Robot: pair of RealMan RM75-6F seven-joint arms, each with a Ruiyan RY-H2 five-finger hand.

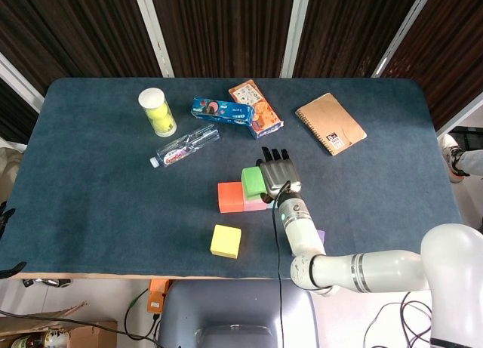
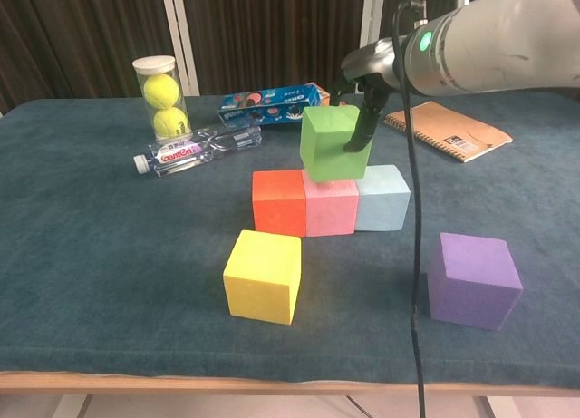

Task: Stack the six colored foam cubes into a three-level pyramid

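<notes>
My right hand grips a green cube from its right side. The cube is slightly tilted, low over the pink cube, and I cannot tell whether they touch. Pink sits in a row between the orange cube and the light blue cube; the hand hides the blue one in the head view. The yellow cube lies in front left and the purple cube in front right. Only a dark sliver of my left hand shows at the frame's left edge.
At the back of the table stand a tube of tennis balls, a lying water bottle, a blue box and an orange box. A brown notebook lies at the back right.
</notes>
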